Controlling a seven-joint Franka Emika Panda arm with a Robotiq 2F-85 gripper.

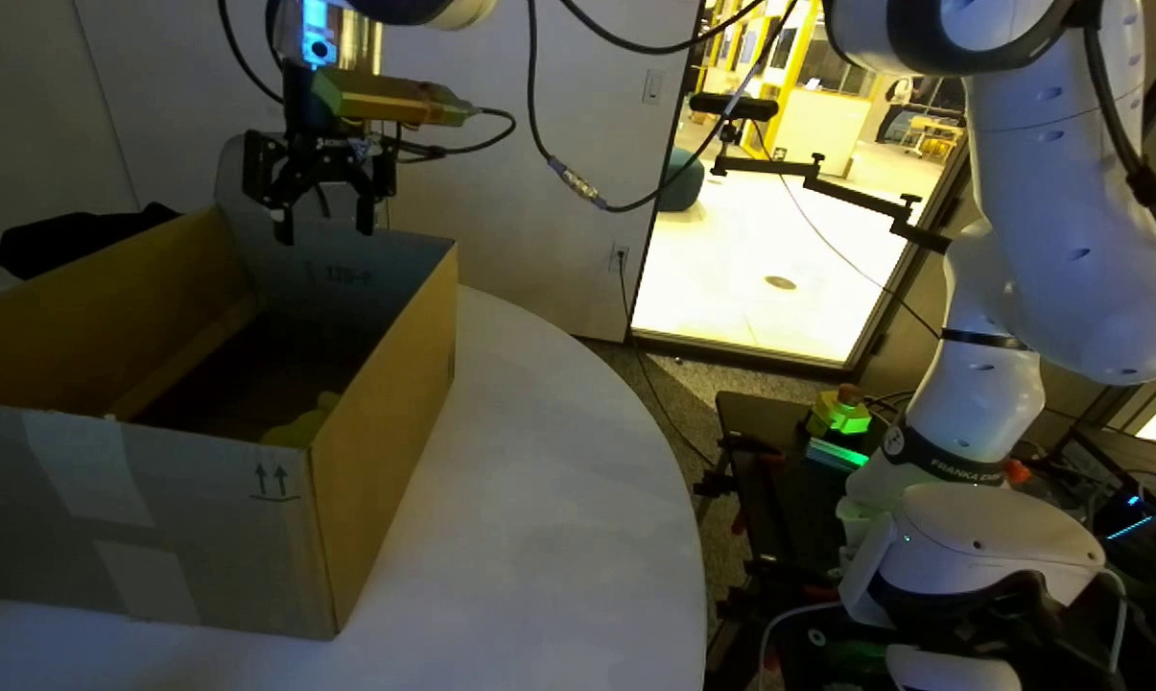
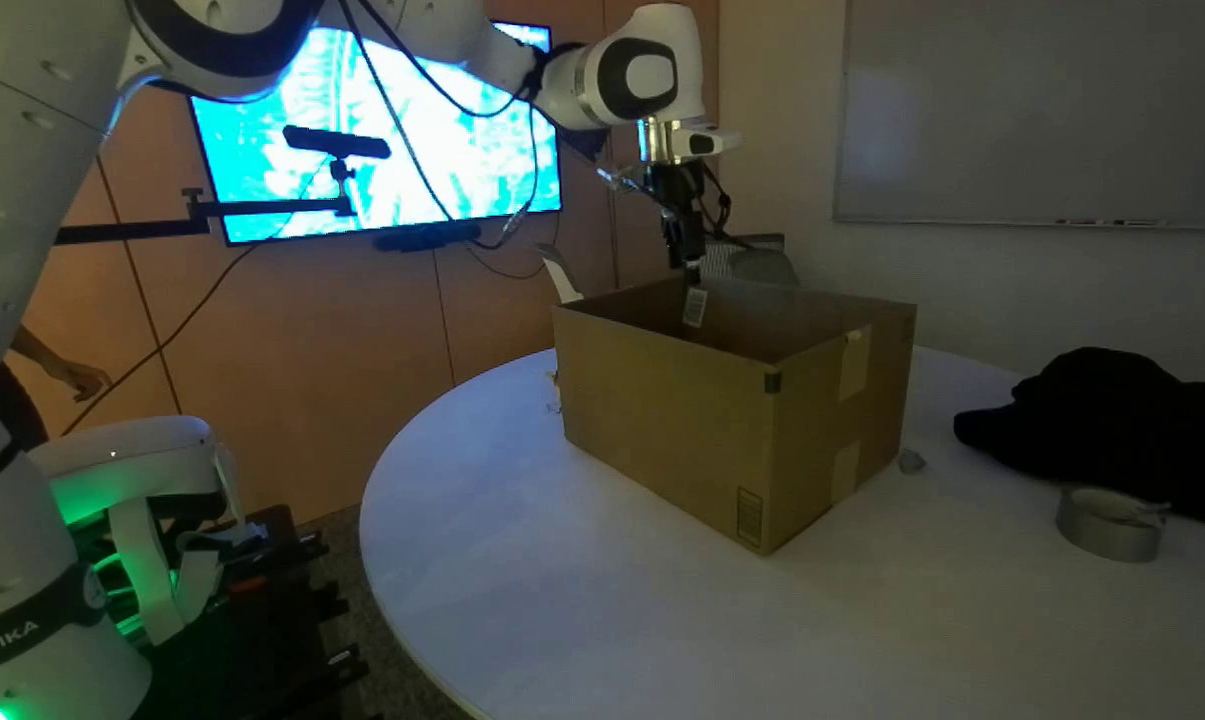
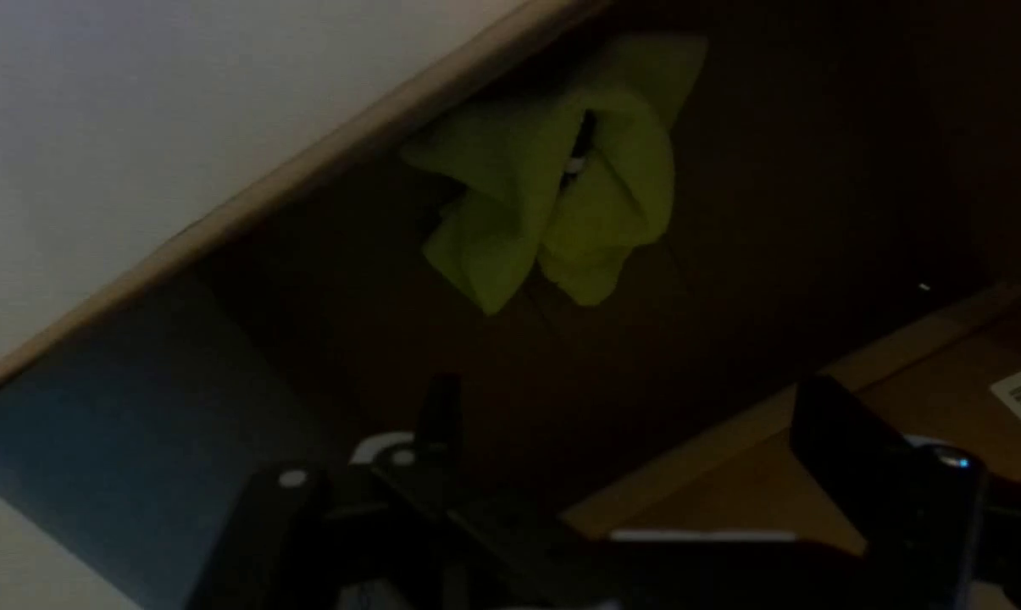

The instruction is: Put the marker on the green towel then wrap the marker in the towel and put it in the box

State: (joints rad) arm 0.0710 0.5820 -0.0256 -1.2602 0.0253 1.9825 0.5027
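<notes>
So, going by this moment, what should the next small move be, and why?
I'd probably raise the open fingers straight up, clear of the box. Nothing is held between them, and the green towel already lies inside, bunched around the marker, which shows between its folds.

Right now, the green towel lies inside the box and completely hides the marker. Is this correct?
Not completely: in the wrist view, part of the marker shows between folds of the green towel, which does lie inside the box.
</notes>
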